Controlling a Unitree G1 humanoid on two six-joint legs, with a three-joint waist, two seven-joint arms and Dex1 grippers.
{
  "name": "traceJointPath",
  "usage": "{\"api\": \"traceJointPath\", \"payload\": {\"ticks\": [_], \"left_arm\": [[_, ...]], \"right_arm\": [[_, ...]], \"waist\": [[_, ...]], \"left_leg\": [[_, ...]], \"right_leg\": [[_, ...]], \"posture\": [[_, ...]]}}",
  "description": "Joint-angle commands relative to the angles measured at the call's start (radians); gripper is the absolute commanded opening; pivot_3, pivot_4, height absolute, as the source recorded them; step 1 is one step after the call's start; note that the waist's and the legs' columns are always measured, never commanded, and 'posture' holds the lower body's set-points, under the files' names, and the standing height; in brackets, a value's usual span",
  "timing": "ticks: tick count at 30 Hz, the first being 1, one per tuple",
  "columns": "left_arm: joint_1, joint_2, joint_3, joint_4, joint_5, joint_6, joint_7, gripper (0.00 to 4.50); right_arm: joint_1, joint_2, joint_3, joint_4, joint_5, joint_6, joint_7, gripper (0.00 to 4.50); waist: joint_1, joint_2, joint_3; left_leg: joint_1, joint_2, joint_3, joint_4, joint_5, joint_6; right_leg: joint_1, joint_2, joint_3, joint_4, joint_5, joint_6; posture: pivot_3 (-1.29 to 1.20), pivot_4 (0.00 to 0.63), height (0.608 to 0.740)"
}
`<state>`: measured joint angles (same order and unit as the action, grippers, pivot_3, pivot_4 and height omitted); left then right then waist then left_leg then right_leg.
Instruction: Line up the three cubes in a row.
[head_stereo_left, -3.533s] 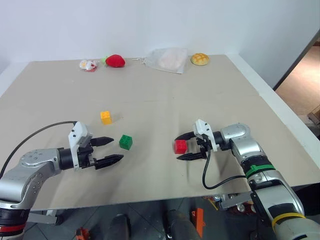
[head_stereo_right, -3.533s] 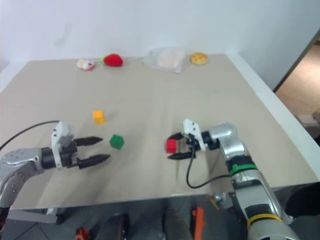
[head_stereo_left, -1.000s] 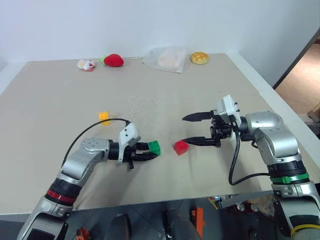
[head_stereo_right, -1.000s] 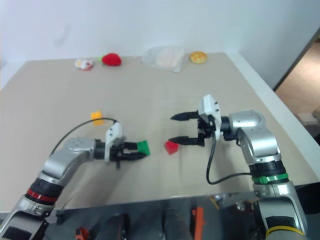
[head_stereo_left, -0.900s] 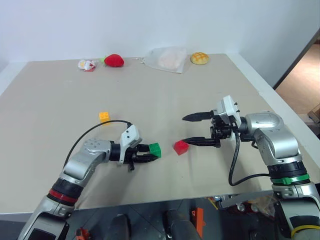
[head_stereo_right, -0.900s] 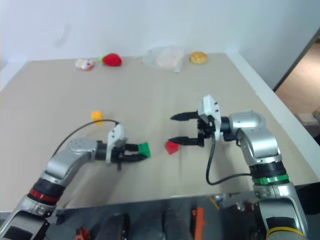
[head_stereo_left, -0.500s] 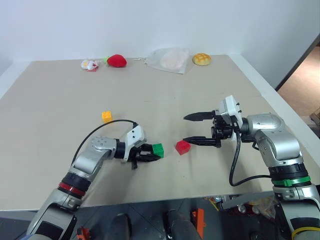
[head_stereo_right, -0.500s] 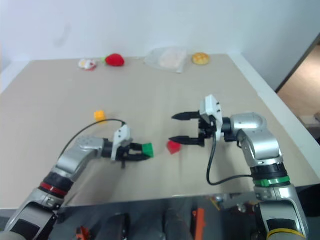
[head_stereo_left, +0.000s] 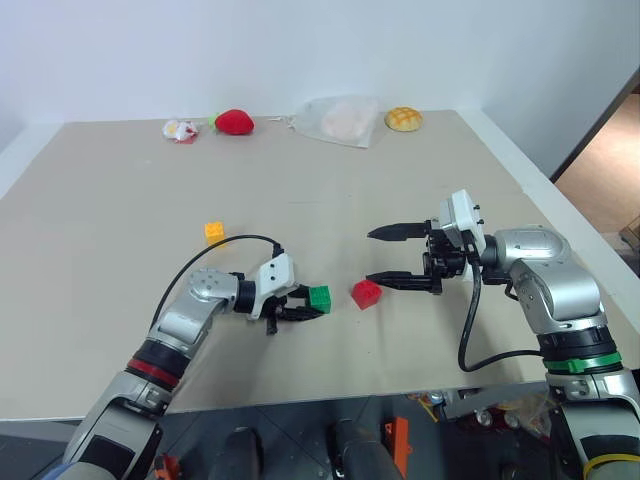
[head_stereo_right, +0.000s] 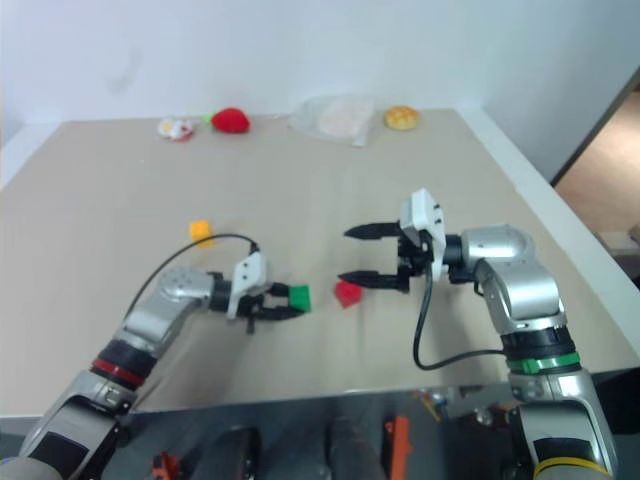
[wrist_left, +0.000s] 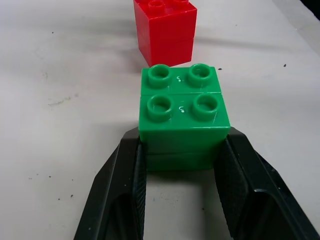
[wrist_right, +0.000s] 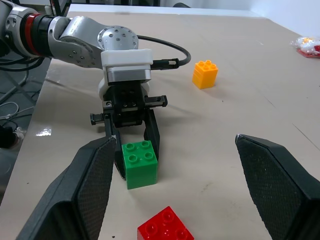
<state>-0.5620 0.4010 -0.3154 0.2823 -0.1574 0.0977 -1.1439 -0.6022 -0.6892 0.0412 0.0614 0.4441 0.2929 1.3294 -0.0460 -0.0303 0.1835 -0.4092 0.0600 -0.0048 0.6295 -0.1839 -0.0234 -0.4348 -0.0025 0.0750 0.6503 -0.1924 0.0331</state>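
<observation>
Held item: my left end effector (head_stereo_left: 305, 305) has its two black fingers pinched on the flanks of the small green studded plastic cube (head_stereo_left: 319, 297), low in the frame just left of centre; from the left wrist view I cannot tell whether the cube is resting on the table or held just clear of it.

Key relation: the small red studded plastic cube (head_stereo_left: 366, 293) lies straight ahead of the green one along the line my left end effector points, toward the right of the frame. In the left wrist view it sits just beyond the green cube's far face, near but apart, and slightly off to one side of that line.

Right end effector: my right end effector (head_stereo_left: 386, 256) has its fingers spread wide and holds nothing, hovering right of centre, to the upper right of the red cube.

Third item: the small yellow-orange studded plastic cube (head_stereo_left: 214, 232) stands alone on the beige table (head_stereo_left: 120, 190), to the upper left of the left end effector and well apart from the other two.

Nearer arm: the left arm is nearer the yellow-orange cube; the right is nearer the red.

Assessment: I judge green and red to be nearly paired; the row's direction looks set by these two, left to right across the frame. The yellow-orange cube is not yet in line.
</observation>
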Motion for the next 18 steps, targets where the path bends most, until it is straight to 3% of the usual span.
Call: {"api": "traceJointPath", "payload": {"ticks": [1, 10, 12, 18], "left_arm": [[-0.015, -0.001, 0.011, 0.026, 0.024, -0.023, 0.016, 1.32], [-0.015, -0.001, 0.013, 0.048, 0.027, -0.041, 0.021, 1.32], [-0.014, -0.004, 0.019, 0.054, 0.02, -0.035, 0.026, 2.38], [-0.018, 0.006, 0.026, 0.076, 0.035, -0.056, 0.037, 4.36]], "right_arm": [[-0.02, -0.006, -0.026, -0.012, 0.012, -0.014, 0.002, 3.97], [-0.031, 0.001, -0.021, 0.0, 0.01, -0.019, 0.003, 3.97], [-0.03, 0.001, -0.022, -0.003, 0.011, -0.019, 0.003, 3.97], [-0.027, 0.001, -0.026, -0.009, 0.014, -0.015, 0.0, 3.97]], "waist": [[0.0, 0.0, 0.0], [-0.001, 0.0, 0.0], [-0.001, 0.0, 0.0], [-0.001, 0.0, 0.0]], "left_leg": [[0.0, 0.0, 0.0, 0.0, 0.0, 0.0], [0.0, 0.0, 0.0, 0.0, 0.0, 0.0], [0.0, 0.0, 0.0, 0.0, 0.0, 0.0], [0.0, 0.0, 0.0, -0.002, 0.0, 0.0]], "right_leg": [[0.0, 0.0, 0.0, 0.0, 0.0, 0.0], [0.0, 0.0, 0.0, 0.0, 0.0, 0.0], [0.0, 0.0, 0.0, 0.0, 0.0, 0.0], [-0.001, 0.0, 0.0, 0.0, 0.0, 0.0]], "posture": [[0.0, 0.15, 0.74], [0.0, 0.15, 0.74], [0.0, 0.15, 0.74], [0.0, 0.15, 0.74]]}}
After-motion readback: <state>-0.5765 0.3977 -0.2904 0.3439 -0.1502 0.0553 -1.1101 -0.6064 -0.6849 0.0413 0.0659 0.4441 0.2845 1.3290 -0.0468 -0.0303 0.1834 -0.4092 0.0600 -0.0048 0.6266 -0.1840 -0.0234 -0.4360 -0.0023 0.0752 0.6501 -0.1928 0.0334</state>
